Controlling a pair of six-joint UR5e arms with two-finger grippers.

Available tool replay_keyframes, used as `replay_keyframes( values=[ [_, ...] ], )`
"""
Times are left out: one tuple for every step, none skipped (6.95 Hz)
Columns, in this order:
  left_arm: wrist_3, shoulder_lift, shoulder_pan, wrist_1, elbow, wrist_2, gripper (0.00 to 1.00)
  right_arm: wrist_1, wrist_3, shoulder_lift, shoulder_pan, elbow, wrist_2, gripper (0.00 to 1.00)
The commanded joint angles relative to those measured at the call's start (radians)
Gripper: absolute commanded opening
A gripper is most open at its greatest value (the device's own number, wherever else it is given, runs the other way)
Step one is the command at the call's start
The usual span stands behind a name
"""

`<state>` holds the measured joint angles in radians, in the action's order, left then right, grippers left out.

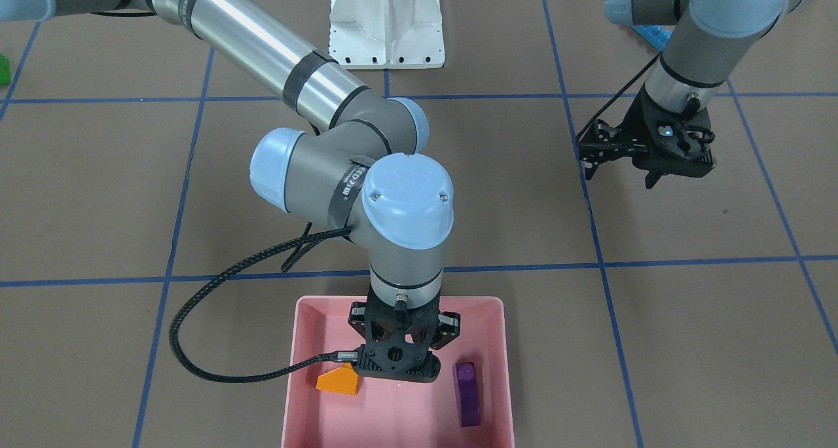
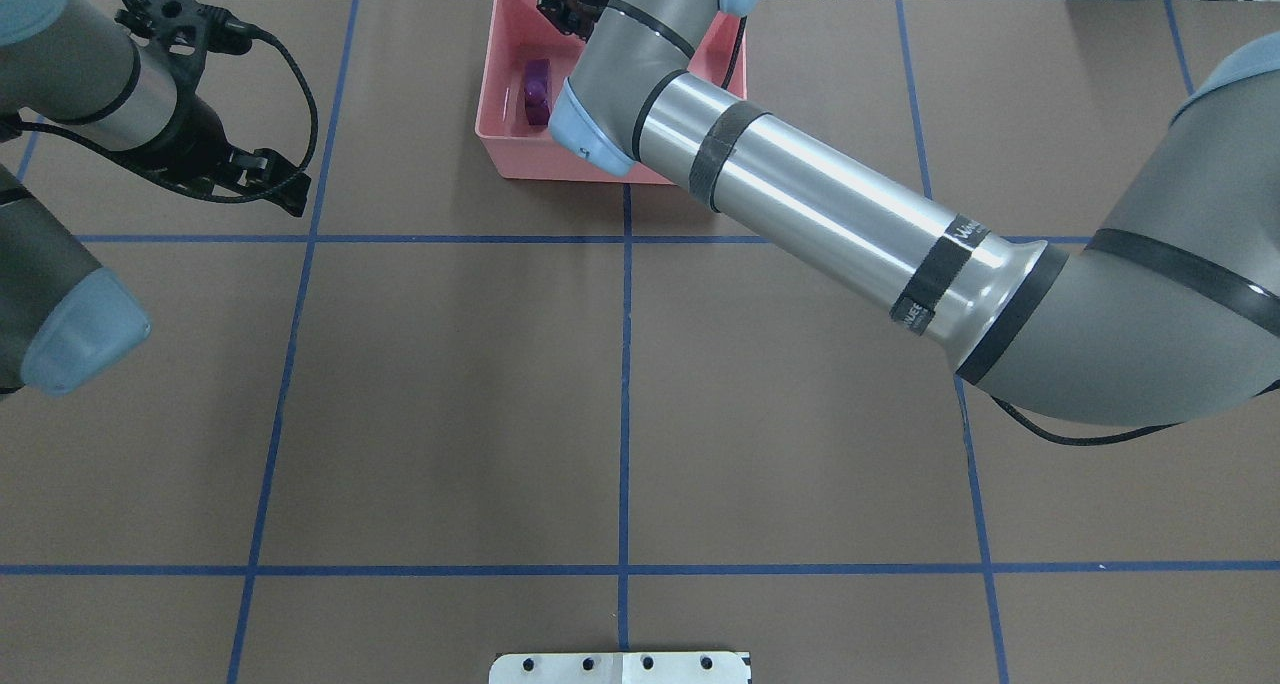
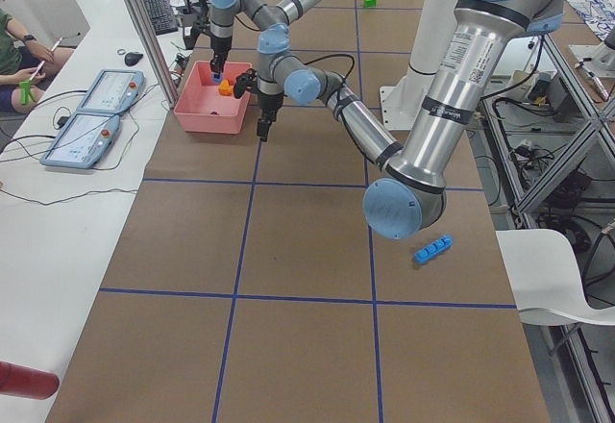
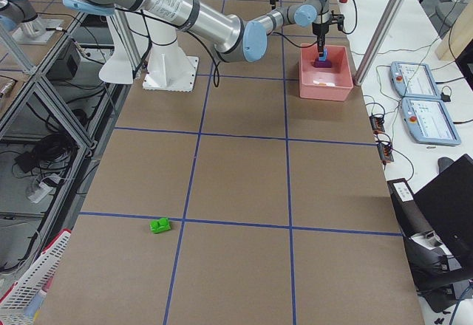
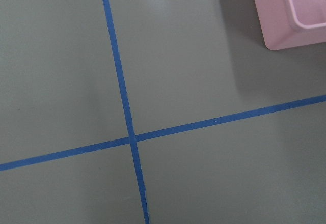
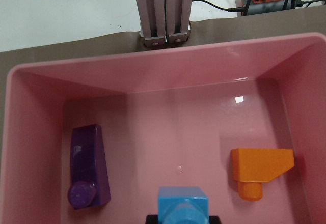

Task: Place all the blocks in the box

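The pink box (image 1: 298,369) sits at the table's far edge and also shows in the overhead view (image 2: 510,154). A purple brick (image 6: 89,165) and an orange sloped brick (image 6: 260,170) lie on its floor. My right gripper (image 1: 395,368) hangs over the box's middle, shut on the tiny blue brick (image 6: 183,203), which is held above the floor. My left gripper (image 1: 619,169) is open and empty above bare table beside the box. The long blue brick (image 3: 432,248) lies on the table near the left arm's base. The green brick (image 4: 160,225) lies far off on the robot's right side.
The white base plate (image 1: 386,22) stands at the robot's foot. An aluminium post (image 6: 163,10) rises just behind the box. Two tablets (image 3: 96,115) and cables lie on the white bench beyond the table, where an operator (image 3: 14,53) sits.
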<state>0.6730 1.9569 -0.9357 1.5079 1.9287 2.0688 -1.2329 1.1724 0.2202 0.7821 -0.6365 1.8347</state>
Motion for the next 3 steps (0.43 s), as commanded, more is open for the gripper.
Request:
replay_keyframes(
  values=[
    [0.003,0.000,0.000,0.000,0.001,0.001,1.00,0.125,0.001,-0.001,-0.040,0.101,-0.046,0.00],
    [0.004,0.000,0.000,0.000,0.001,0.001,1.00,0.130,0.001,0.004,-0.072,0.113,-0.092,0.00],
    [0.004,-0.001,0.000,0.000,0.001,0.001,1.00,0.159,0.001,0.005,-0.076,0.127,-0.095,0.00]
  ],
)
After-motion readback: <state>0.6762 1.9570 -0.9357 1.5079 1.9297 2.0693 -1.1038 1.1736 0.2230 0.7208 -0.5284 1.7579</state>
